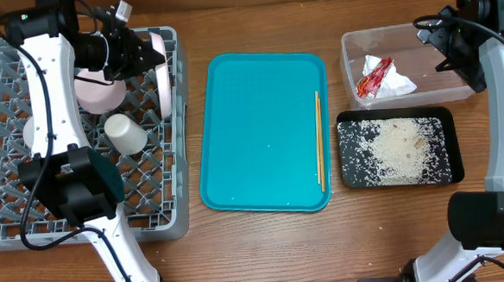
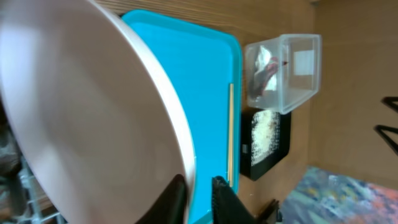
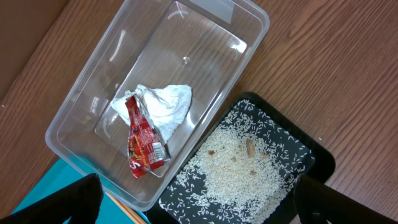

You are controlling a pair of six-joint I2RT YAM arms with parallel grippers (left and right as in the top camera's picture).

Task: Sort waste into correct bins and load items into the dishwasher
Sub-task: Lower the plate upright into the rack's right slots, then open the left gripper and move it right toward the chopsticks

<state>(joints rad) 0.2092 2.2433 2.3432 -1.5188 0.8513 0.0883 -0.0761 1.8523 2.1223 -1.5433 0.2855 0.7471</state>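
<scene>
My left gripper [image 1: 148, 53] is opening to let go of the rim of a pink plate [image 1: 162, 77], on edge at the right side of the grey dishwasher rack [image 1: 31, 213]. In the left wrist view the plate [image 2: 81, 112] fills the left half and its rim sits between the jaws [image 2: 198, 198]. A pink bowl [image 1: 98, 90] and a white cup [image 1: 124, 133] lie in the rack. Two wooden chopsticks lie on the teal tray [image 1: 260, 132]. My right gripper [image 3: 199, 199] is open and empty, above the clear bin [image 3: 186, 62] and black bin [image 3: 311, 162].
The clear bin [image 1: 351, 45] holds a white napkin [image 1: 391, 82] and a red wrapper [image 1: 371, 79]. The black bin [image 1: 349, 179] holds spilled rice [image 1: 398, 149]. Brown table wood shows around the tray and bins.
</scene>
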